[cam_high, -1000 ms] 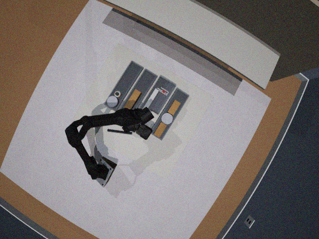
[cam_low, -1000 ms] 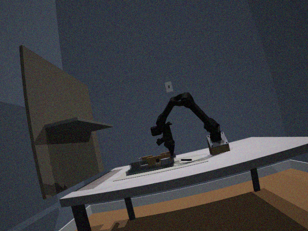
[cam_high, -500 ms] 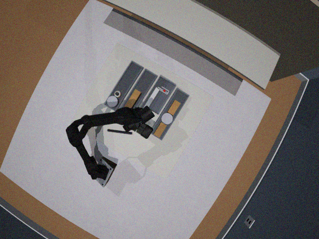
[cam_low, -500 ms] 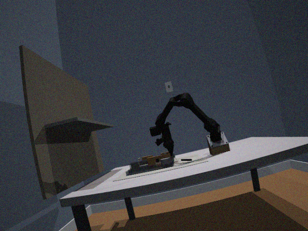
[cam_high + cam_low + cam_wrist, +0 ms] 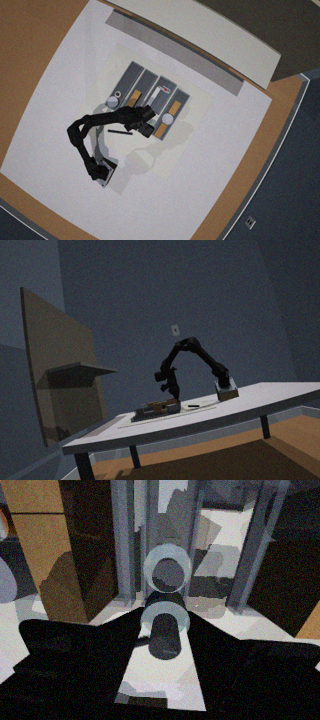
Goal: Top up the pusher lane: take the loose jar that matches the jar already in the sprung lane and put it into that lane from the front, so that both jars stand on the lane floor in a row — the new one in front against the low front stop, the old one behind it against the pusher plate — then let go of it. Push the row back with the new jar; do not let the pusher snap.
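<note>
Seen from above, four grey lanes sit side by side on a white table [image 5: 211,155]. From left to right: the first lane [image 5: 126,81] holds a grey-lidded jar [image 5: 112,101] and a small ring, the second a tan box [image 5: 134,98], the third is the sprung lane [image 5: 162,94], and the fourth holds two tan boxes and another lidded jar [image 5: 167,119]. The black arm hides the third lane's front. Only the wrist view shows it: the gripper [image 5: 165,630], partly closed, grips a clear loose jar [image 5: 165,629] at the lane mouth, just before a matching jar [image 5: 167,571] standing inside. The side view shows the arm arched over the rack.
</note>
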`<state>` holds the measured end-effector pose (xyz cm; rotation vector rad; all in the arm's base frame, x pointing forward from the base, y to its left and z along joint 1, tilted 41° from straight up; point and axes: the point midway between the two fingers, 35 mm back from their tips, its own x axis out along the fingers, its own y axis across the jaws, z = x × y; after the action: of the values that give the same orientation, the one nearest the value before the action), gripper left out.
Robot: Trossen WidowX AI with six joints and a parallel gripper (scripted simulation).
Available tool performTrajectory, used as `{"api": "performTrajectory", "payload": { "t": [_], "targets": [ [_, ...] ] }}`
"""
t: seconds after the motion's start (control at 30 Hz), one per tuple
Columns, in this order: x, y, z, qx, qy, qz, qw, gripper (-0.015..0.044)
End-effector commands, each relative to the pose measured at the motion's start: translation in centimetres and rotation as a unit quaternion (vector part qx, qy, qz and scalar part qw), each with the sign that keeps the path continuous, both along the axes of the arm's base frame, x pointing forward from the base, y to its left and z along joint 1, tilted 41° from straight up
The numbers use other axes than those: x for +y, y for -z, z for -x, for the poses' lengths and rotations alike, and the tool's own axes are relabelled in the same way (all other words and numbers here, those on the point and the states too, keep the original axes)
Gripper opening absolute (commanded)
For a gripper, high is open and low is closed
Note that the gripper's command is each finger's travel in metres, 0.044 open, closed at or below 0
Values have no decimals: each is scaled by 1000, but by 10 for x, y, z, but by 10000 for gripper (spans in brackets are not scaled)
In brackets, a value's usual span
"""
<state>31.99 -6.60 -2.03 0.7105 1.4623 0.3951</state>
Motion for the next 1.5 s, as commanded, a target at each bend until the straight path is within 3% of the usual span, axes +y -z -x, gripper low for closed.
{"api": "performTrajectory", "payload": {
  "t": [0.0, 1.47],
  "targets": [
    [-4, -5, -11, -15, 4, 2, 1000, 0],
    [-7, -7, -21, -16, 4, 2, 1000, 0]
  ]
}}
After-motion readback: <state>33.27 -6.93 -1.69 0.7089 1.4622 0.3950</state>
